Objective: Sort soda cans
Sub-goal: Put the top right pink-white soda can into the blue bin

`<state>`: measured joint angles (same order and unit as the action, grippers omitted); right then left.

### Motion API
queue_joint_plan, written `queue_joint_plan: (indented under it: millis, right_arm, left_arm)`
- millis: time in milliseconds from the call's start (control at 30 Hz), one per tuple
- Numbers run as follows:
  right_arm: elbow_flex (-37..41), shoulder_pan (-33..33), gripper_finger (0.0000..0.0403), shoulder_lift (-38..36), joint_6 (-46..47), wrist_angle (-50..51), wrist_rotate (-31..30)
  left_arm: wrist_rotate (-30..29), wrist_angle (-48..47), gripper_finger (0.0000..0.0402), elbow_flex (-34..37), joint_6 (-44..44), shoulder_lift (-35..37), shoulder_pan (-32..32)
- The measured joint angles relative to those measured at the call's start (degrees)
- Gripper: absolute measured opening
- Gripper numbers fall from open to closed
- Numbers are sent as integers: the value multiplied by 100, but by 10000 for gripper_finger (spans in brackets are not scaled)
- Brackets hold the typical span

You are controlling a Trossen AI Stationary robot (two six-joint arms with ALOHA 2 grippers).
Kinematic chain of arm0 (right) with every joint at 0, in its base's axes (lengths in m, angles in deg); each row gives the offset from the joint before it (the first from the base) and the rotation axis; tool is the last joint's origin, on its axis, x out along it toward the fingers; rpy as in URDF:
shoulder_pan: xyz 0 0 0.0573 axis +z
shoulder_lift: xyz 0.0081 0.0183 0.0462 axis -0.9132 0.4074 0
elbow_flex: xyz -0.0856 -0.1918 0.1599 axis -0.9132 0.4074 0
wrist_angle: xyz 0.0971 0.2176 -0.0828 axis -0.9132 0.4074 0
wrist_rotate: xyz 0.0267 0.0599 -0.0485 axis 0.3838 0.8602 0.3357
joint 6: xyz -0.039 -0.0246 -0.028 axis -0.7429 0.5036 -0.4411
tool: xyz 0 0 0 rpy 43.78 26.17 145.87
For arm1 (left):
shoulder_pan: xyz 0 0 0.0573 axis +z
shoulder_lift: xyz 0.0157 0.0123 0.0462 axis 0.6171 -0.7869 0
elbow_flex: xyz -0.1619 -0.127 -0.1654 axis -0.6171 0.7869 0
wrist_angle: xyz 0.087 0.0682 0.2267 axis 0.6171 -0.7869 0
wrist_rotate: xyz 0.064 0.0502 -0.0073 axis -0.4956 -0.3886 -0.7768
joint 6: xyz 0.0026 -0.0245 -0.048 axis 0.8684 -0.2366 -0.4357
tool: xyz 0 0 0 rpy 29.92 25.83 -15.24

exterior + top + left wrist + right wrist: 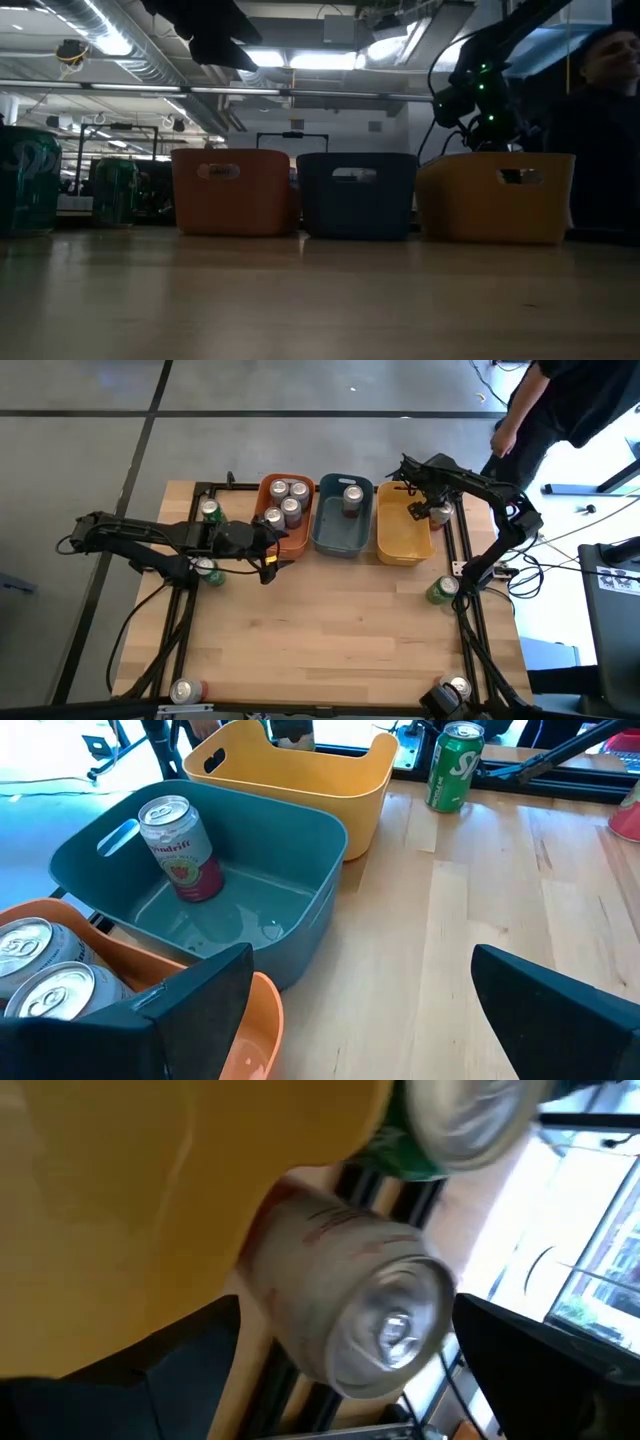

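While spread wide, right pincer [345, 1350] straddles silver can [345, 1305], beside yellow bin [402, 530].

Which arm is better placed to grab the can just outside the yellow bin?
The right. Its open gripper already brackets the silver-grey can beside the yellow bin. The left gripper, also open, hangs over the orange bin across the table.

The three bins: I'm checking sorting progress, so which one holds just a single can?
The grey-blue middle bin: one silver-and-red can stands in it. The orange bin holds four; the yellow bin shows none.
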<state>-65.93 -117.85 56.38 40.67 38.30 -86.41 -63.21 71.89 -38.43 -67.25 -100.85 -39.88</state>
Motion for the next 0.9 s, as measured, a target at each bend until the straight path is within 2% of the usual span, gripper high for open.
queue_joint_plan:
  millis: [167, 533, 900]
  right_arm:
    - [-4, -31, 365, 159, -13, 42, -59]
    - [-11, -22, 365, 191, -155, 74, 277]
    - [-11, 406, 365, 164, -194, 413, 660]
  left_arm:
    - [1, 0, 363, 0, -17, 0, 0]
    - [0, 0, 363, 0, -47, 0, 0]
    - [0, 4, 363, 0, -30, 0, 0]
